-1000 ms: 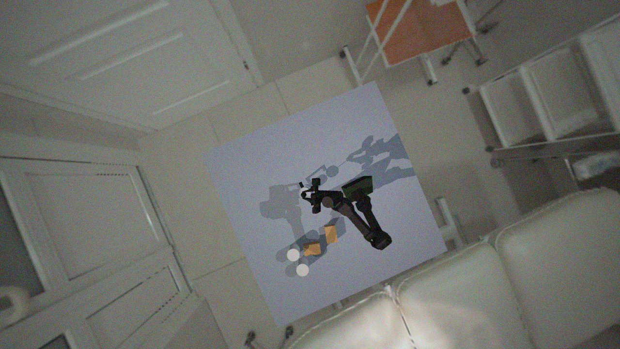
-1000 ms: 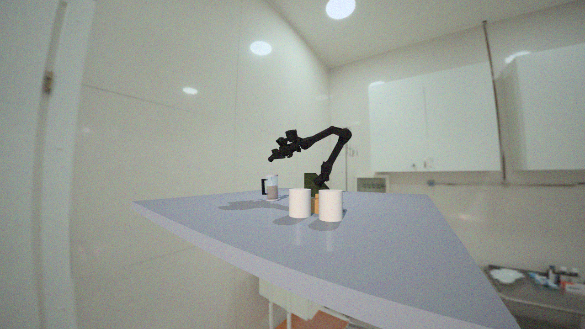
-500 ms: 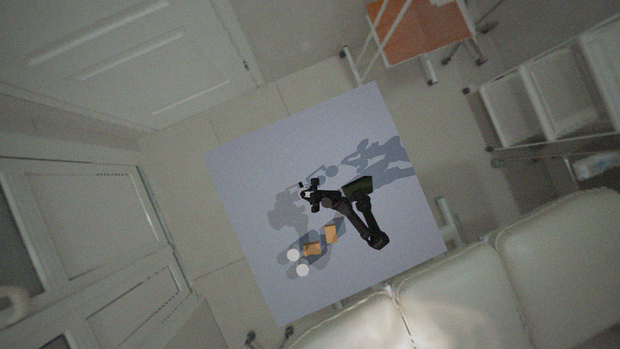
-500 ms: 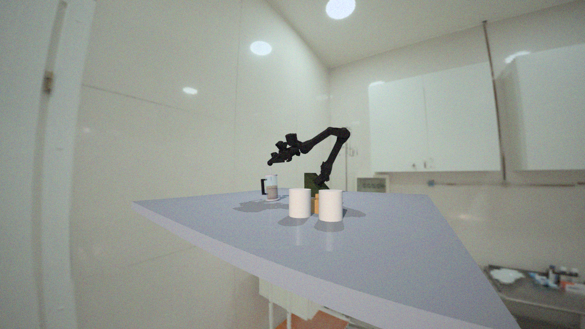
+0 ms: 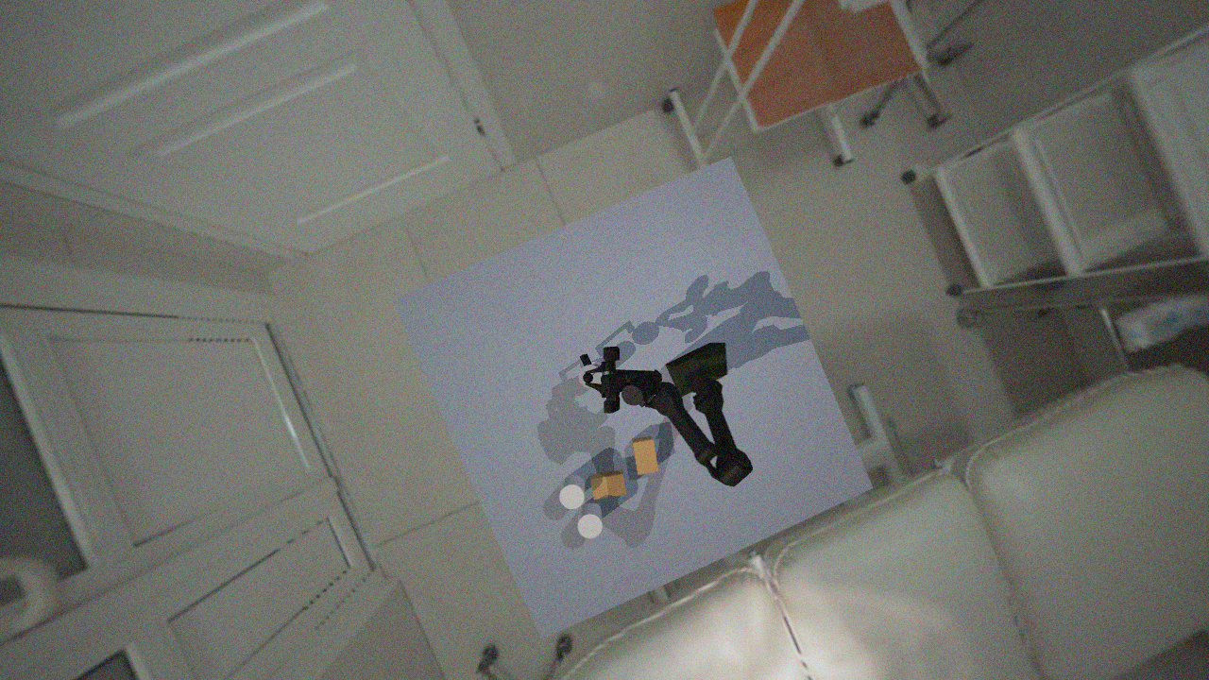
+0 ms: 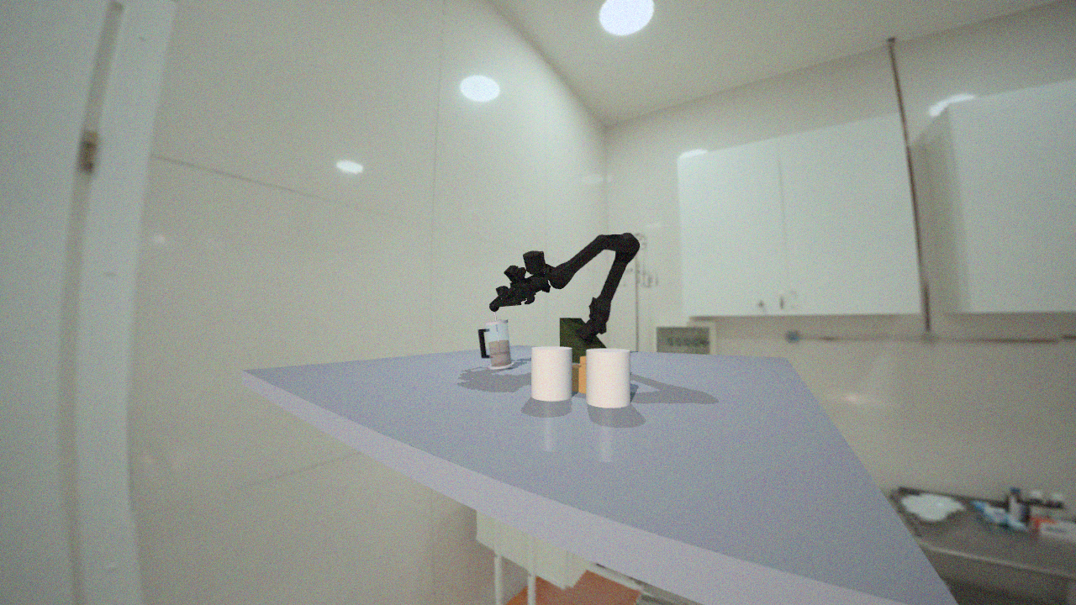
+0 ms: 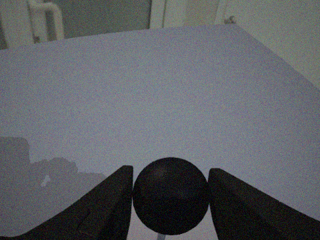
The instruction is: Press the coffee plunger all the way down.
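The coffee press (image 6: 498, 345) stands on the table, with its black handle (image 6: 482, 344) (image 5: 585, 360) to the left in the exterior view. Its body appears to lean slightly left there. The black round plunger knob (image 7: 171, 200) sits between the fingertips, both touching its sides. My gripper (image 7: 171, 177) (image 6: 494, 306) (image 5: 588, 378) is shut on it and reaches in from the right in the exterior view. Only a short piece of rod (image 6: 495, 316) shows between knob and lid. In the top view the gripper hides most of the press. The filter inside is too small to tell.
Two white cylinders (image 5: 571, 496) (image 5: 589, 526) stand beside two orange blocks (image 5: 607, 484) (image 5: 644, 455), apart from the press. A dark green block (image 5: 698, 367) (image 6: 569, 334) is near the arm's base. The pale table (image 5: 540, 296) (image 6: 451, 444) holds them all.
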`<state>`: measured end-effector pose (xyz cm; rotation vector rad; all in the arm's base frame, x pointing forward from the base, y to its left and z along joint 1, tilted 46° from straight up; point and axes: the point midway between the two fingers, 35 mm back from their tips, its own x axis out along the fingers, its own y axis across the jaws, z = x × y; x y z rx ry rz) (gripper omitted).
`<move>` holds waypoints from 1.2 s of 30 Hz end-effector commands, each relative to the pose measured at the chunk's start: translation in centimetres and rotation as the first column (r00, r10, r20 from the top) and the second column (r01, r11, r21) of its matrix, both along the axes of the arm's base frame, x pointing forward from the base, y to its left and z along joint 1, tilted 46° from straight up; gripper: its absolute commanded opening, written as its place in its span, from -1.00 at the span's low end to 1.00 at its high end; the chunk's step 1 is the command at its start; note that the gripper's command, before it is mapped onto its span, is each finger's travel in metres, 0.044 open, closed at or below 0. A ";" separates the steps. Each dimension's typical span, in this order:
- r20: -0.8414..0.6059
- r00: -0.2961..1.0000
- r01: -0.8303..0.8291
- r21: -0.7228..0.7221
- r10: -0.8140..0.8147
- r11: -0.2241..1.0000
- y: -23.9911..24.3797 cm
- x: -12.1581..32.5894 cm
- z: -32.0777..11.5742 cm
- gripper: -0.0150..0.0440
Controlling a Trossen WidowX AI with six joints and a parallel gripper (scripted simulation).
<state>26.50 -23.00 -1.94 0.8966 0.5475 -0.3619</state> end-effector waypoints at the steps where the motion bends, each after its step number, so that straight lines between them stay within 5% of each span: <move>1: -0.026 0.999 -0.018 0.049 0.019 0.999 1.4 0.1 -1.2 -0.07; 36: -0.018 1.000 -0.011 0.033 0.012 0.999 0.5 0.2 -1.0 -0.07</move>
